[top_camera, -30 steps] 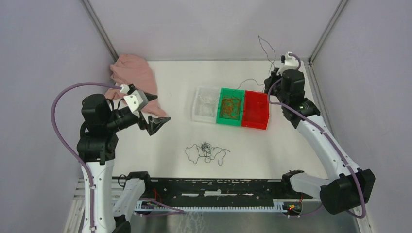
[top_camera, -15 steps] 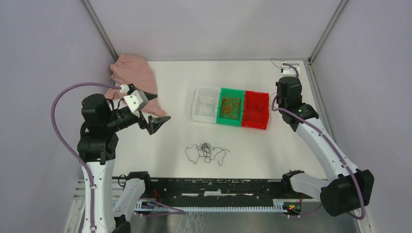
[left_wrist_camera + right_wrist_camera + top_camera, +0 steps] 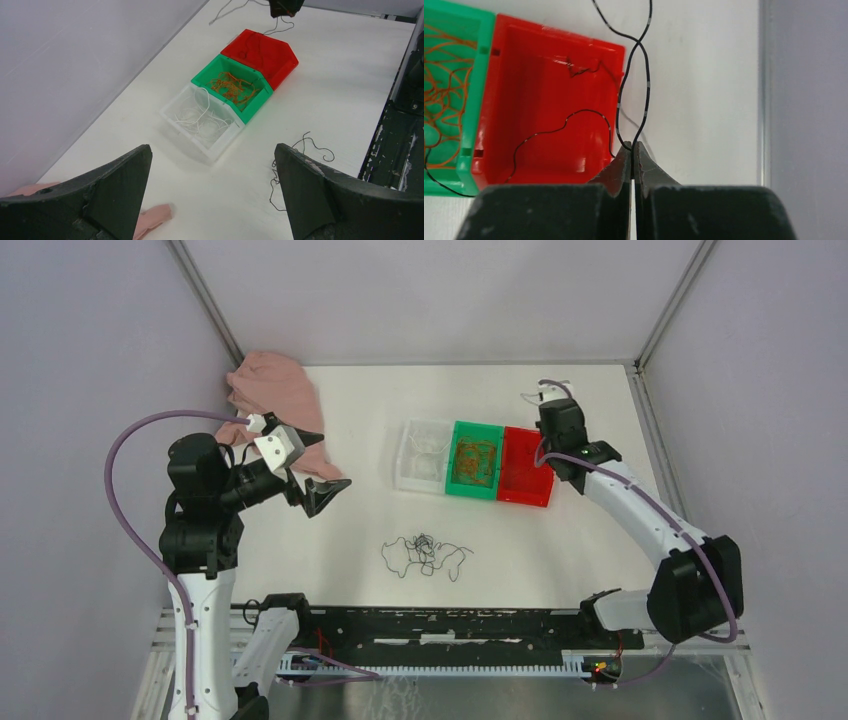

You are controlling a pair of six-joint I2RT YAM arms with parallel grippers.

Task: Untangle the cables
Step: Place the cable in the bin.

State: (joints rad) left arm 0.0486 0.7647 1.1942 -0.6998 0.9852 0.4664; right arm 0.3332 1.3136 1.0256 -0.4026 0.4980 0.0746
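1. The right gripper [image 3: 632, 146] was shut tight on a thin black wire [image 3: 644, 95], toward 2 o'clock on the table [image 3: 350, 400], beside the red bin [image 3: 549, 100]
2. The left gripper [image 3: 212, 195] was spread wide and held nothing, at 9 o'clock
3. A black wire tangle [image 3: 424, 555] lay at 6 o'clock, apart from both grippers
4. Orange wires [image 3: 474, 460] filled the green bin [image 3: 478, 426]; whitish wires [image 3: 202, 100] lay in the clear bin [image 3: 404, 468]
5. A pink cloth [image 3: 275, 390] sat at 10 o'clock

White arm links [image 3: 640, 508], black joints [image 3: 196, 466], looping purple cables [image 3: 175, 414].
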